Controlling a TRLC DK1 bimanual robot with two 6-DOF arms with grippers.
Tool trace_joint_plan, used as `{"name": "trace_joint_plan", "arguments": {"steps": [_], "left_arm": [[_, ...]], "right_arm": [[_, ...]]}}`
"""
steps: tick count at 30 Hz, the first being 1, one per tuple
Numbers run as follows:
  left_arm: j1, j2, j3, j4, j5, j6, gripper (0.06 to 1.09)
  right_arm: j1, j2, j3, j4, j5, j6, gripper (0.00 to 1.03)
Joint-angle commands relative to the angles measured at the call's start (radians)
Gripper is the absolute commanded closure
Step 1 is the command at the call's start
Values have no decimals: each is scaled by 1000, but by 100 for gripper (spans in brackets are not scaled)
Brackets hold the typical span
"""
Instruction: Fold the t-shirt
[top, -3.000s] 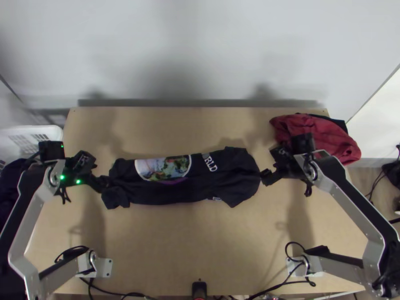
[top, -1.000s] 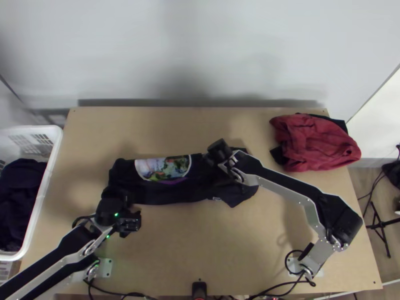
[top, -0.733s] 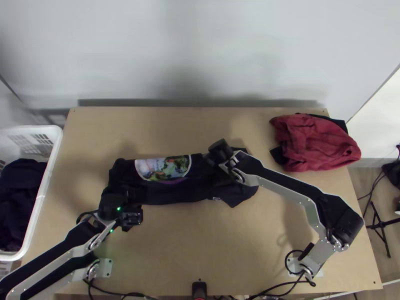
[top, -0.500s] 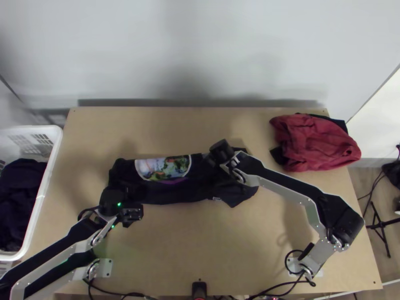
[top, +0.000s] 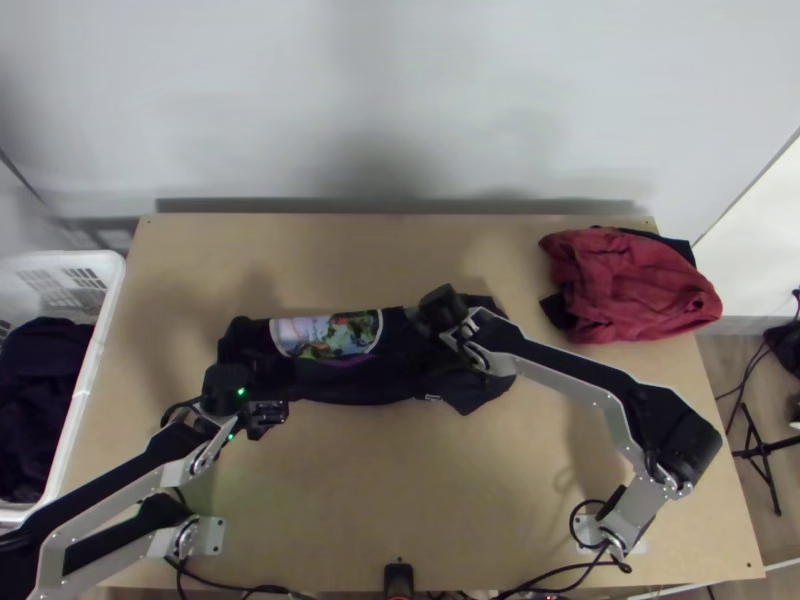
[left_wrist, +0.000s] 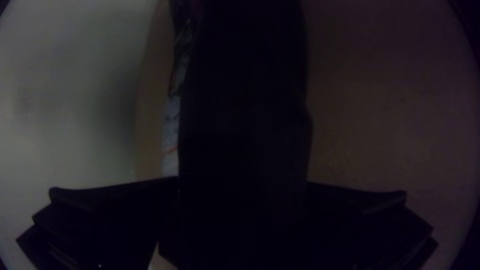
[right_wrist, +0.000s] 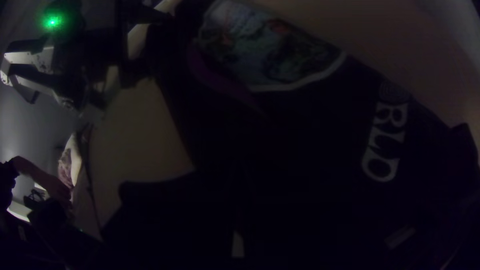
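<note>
One wooden table (top: 400, 480), folded t-shirt (top: 335, 390), grey wall (top: 400, 100) beyond, left gripper (top: 264, 415), fingers (left_wrist: 105, 212) apart, right gripper (top: 436, 315) closed.

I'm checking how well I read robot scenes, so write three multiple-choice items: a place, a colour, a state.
1. Where is the white basket?
A. Mid-table
B. Beyond the far edge
C. Left of the table

2. What colour is the pile's top cloth?
A. Yellow
B. Red
C. Green

3. How does the t-shirt lie?
A. In a folded strip
B. Spread fully
C. Rolled into a ball

1 C: it stands at the top view's left edge.
2 B: its upper surface is red.
3 A: it lies long and narrow, its round print cut off.
</note>
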Motion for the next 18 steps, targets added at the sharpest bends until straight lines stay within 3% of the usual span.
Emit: {"name": "trace_joint_plan", "arguments": {"steps": [1,18], "left_arm": [[18,49,23,7,0,-1,11],[56,138,74,45,-1,1,11]], "right_arm": [[-1,26,-18,28,-2,1,100],[-23,100,5,74,-5,17,100]]}}
